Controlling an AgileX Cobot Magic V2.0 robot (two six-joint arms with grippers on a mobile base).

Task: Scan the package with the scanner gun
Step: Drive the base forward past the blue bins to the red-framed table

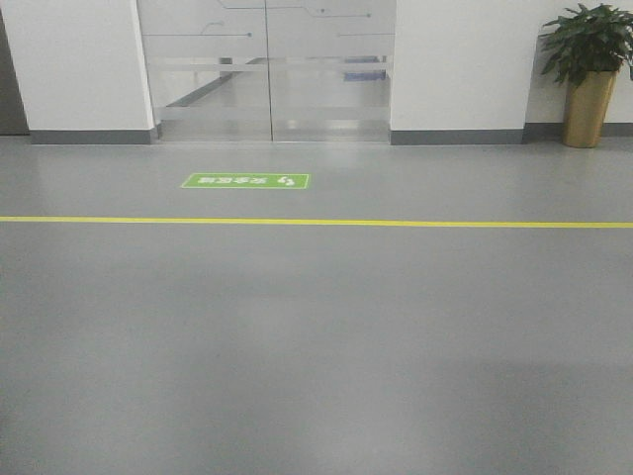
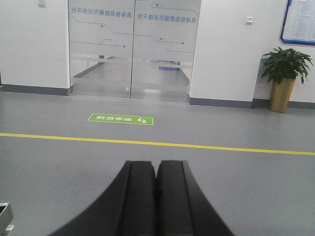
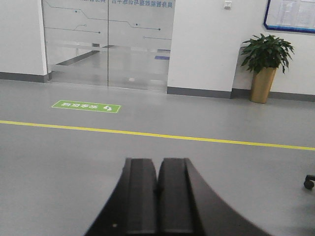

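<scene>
Left end effector and right end effector sit clamped closed on nothing, package and scanner gun nowhere in view, so any reach now risks groping blind

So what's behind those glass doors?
Through the glass doors more pale floor runs back, with a small bluish object far inside, too blurry to identify. The frosted band and the white walls hide the rest.
</scene>
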